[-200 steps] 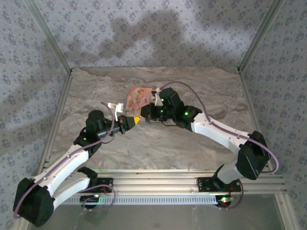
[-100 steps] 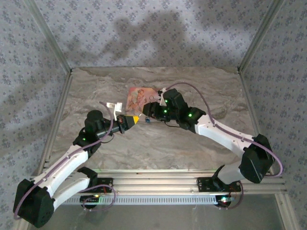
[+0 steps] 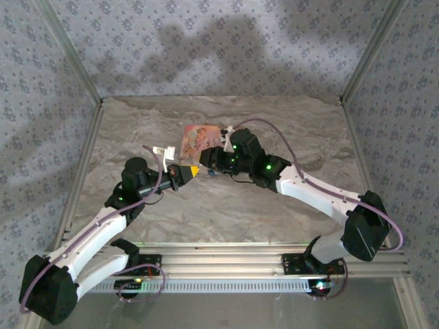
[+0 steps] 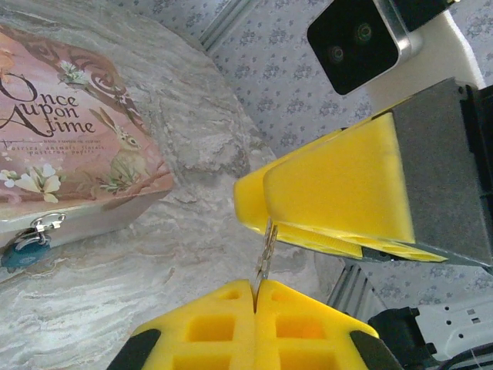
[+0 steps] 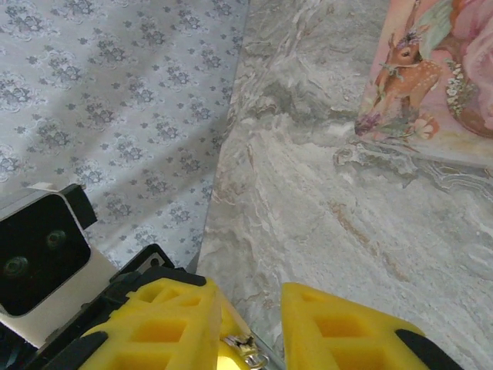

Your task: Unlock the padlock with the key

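Note:
The pink picture-lidded box (image 4: pixel 69 146) lies on the marbled table, and the tiny blue-green padlock (image 4: pixel 18 252) hangs from the latch on its front. My left gripper (image 4: pixel 256 289) is shut on the small metal key (image 4: pixel 266 250), whose blade points up against the yellow fingers (image 4: pixel 331 185) of the right gripper. In the right wrist view the right gripper (image 5: pixel 246 301) stands open, with the key's metal end (image 5: pixel 251 353) low in its gap, close to its left finger. In the top view both grippers meet just in front of the box (image 3: pixel 199 139).
Patterned walls enclose the table (image 3: pixel 226 205) on three sides, with metal rails along the edges. The right wrist's camera housing (image 5: pixel 38 254) sits close beside the right gripper. The left wrist camera's white mount (image 3: pixel 160 150) sticks up near the left gripper.
The right arm's elbow has swung a little outward and its gripper has opened partway. The left arm has barely moved and still holds the key.

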### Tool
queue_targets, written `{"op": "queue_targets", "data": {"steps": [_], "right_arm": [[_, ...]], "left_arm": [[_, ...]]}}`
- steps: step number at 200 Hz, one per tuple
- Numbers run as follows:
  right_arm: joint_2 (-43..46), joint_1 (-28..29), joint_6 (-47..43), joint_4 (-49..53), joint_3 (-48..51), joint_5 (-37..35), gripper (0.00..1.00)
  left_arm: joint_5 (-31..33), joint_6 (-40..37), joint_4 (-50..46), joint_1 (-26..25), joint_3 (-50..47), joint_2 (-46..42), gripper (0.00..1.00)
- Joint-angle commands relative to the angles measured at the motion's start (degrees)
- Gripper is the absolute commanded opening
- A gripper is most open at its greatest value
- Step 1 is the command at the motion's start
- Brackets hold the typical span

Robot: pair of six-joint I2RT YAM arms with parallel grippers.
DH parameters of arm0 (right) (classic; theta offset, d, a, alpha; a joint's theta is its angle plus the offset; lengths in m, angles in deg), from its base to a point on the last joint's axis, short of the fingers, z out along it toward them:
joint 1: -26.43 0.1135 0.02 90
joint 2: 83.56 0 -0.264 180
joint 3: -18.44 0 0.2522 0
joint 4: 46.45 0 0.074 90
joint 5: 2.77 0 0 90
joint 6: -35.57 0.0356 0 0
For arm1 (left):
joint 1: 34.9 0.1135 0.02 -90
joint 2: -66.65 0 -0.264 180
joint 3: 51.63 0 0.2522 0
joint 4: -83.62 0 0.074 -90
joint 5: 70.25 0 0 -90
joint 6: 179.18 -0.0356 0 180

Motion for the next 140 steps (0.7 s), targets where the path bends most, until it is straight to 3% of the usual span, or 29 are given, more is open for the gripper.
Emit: {"op": "queue_targets", "data": {"steps": [1,51,101,140], "right_arm": [[-0.3,0.5,1.6,-2.5,0.9,0.1,0.28],[-0.3,1.4,2.6,-3.1,1.6,-0.4,0.29],[-0.2,1.6,3.9,-4.4,2.8,-0.9,0.15],[-0.2,1.7,4.3,-4.5,2.8,-1.3,0.15]], "left_arm": [[-0.3,1.0,1.6,0.2,1.4,-0.3,0.00],[0.6,1.8,2.1,0.2,1.5,-0.4,0.00],[1.1,1.9,2.2,0.3,1.4,-0.4,0.00],[1.6,1.5,1.8,0.3,1.2,-0.8,0.00]]}}
